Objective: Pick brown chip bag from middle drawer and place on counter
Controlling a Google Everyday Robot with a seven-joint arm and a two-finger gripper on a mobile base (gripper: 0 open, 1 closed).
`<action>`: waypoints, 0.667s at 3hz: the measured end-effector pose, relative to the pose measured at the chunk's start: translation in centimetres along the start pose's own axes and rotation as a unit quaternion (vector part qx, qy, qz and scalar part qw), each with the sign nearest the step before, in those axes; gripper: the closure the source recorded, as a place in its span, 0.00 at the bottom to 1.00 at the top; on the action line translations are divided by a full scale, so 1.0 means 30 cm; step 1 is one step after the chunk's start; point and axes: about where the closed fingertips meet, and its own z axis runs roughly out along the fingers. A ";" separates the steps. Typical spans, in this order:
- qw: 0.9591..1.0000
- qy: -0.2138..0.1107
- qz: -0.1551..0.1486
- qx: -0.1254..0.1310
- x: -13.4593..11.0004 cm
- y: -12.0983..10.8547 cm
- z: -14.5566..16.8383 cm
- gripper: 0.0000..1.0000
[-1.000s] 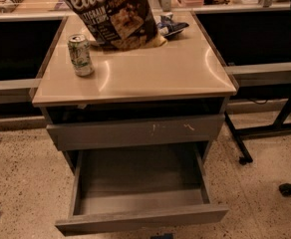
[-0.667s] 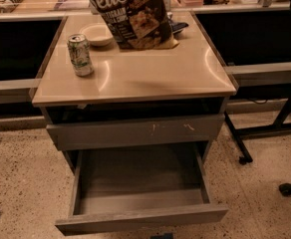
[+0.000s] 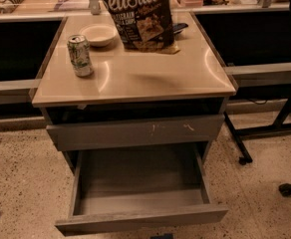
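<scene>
the brown chip bag (image 3: 138, 16) stands upright at the far edge of the counter (image 3: 150, 78), its top cut off by the frame. against a second ago it sits a little further right, and the white bowl (image 3: 99, 34) just left of the bag now shows whole. big white lettering on the bag reads "sea salt"; the smaller lines below are unclear. a dark packet (image 3: 179, 28) pokes out from behind the bag's right side. a green-and-white soda can (image 3: 80, 55) stands left of the bag, nearer the front. below the bag, the scratched drawer front (image 3: 135, 132) is shut and the middle drawer (image 3: 140, 218) is pulled out. the gripper is out of view, so its grip cannot be told.
</scene>
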 end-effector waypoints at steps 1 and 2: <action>1.000 -0.005 0.010 0.000 0.008 0.000 0.016 1.00; 0.999 -0.031 0.026 0.003 0.052 0.007 0.077 1.00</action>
